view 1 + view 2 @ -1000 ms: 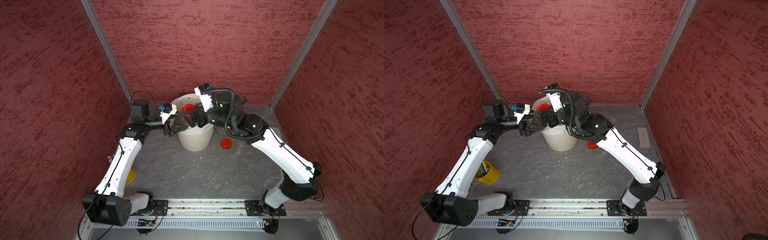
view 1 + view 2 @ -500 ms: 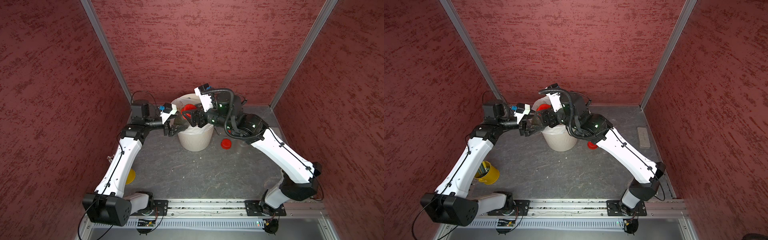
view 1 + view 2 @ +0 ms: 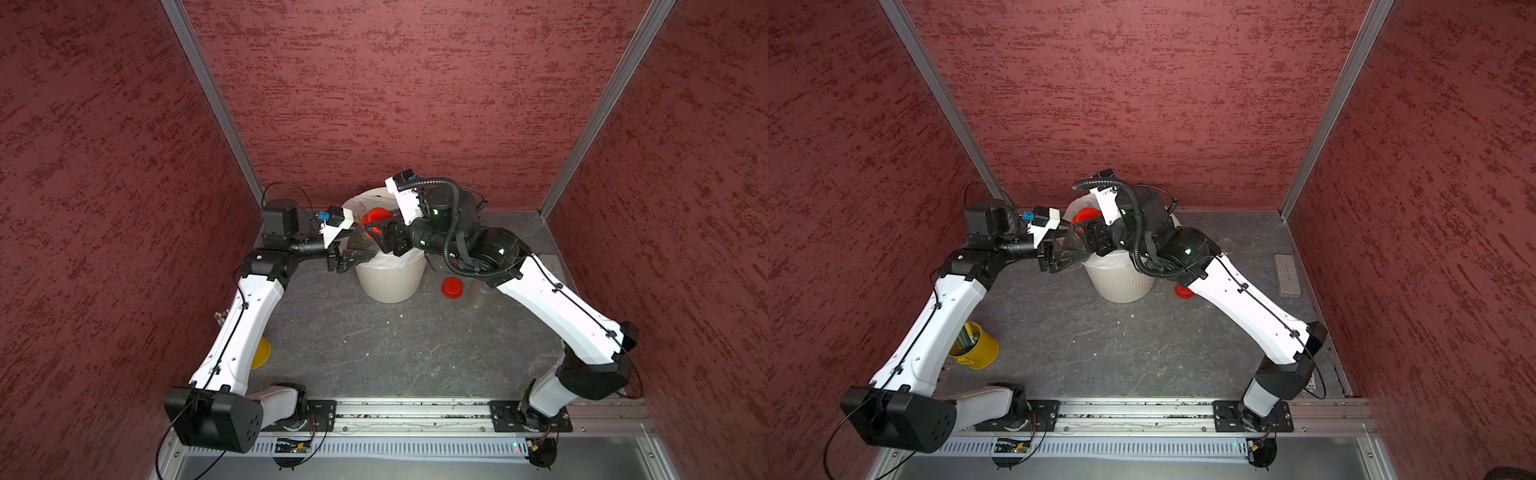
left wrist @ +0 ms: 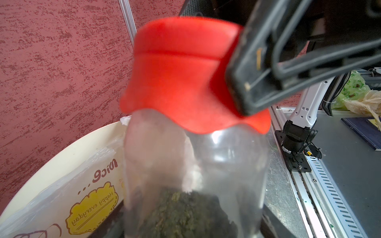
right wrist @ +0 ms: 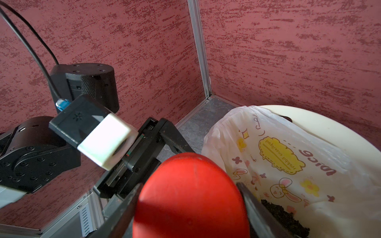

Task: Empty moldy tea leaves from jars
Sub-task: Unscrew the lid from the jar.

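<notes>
Left gripper (image 3: 353, 259) clamps the small clear plastic jar (image 4: 193, 164) by its body and holds it over the left edge of the cream ribbed bin (image 3: 390, 282), with dark tea leaves (image 4: 181, 214) heaped at its closed end. The jar should be light, thin-walled and slick, so squeeze the body gently. The round red screw lid (image 4: 181, 68) looks stiffer and is the spot to twist. Right gripper (image 5: 189, 185) brackets that lid, both fingers now clamping it. Both arms stretch far, wrists level, meeting nose to nose above the bin.

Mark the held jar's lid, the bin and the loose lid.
Held jar's lid (image 4: 181, 68): left wrist view, side wall.
Bin (image 3: 390, 284): a top view, ribbed wall.
Loose lid (image 3: 452, 287): a top view, its middle.
</notes>
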Tool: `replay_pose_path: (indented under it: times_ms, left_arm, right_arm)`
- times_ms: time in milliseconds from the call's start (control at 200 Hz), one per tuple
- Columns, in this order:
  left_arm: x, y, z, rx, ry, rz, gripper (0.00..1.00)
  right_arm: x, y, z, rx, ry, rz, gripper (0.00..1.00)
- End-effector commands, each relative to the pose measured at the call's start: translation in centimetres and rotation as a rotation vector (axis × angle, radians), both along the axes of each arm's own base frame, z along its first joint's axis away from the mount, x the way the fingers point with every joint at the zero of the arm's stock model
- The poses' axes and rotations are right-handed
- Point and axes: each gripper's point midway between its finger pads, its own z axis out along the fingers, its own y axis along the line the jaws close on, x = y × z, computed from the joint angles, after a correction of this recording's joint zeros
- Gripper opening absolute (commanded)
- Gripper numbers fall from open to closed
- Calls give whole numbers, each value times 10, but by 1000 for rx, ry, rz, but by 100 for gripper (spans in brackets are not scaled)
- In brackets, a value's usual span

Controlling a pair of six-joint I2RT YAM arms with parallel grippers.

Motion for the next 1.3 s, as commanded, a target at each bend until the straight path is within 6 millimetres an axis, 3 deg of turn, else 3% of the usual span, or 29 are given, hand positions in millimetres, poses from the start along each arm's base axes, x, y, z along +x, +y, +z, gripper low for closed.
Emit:
replay_pose_path:
  times_ms: [0, 195, 346, 496, 656, 957, 1142, 1297]
  left_arm:
    - [-6, 1, 13, -11, -49, -4, 63]
    - [-6, 1, 13, -12, -44, -5, 63]
    - [-10, 1, 14, -17, -44, -21, 63]
    - [-11, 1, 15, -18, -42, -24, 63]
    - [-11, 1, 13, -15, -39, -24, 63]
    - [-10, 2, 11, -16, -31, -22, 63]
    - [-9, 2, 11, -17, -33, -21, 63]
    - [-9, 3, 13, -18, -41, -14, 63]
  right_arm:
    - [-3, 0, -4, -9, -21, 15, 63]
    - [-2, -8, -8, -52, -93, 70, 52]
    - [-11, -10, -16, -120, -210, 218, 44]
    - [-3, -24, -20, -161, -316, 285, 39]
    - [-14, -31, -7, -141, -473, 391, 37]
    - [-24, -24, 5, -149, -555, 501, 36]
    - [-26, -26, 21, -105, -546, 482, 36]
    - [-16, -38, 36, -100, -503, 373, 35]
